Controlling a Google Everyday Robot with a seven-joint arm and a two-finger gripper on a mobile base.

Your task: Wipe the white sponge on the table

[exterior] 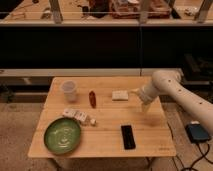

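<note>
The white sponge [119,95] lies flat on the far middle part of the light wooden table [105,137]. My gripper [135,93] is at the end of the white arm [172,90] that reaches in from the right. It sits just right of the sponge, close to its right edge, well above the tabletop. It does not touch the sponge.
A translucent white cup [69,90] stands at the far left. A small red object [92,98] lies left of the sponge. A bottle [79,116] and a green plate [62,135] are at the front left. A black phone [128,136] lies at the front.
</note>
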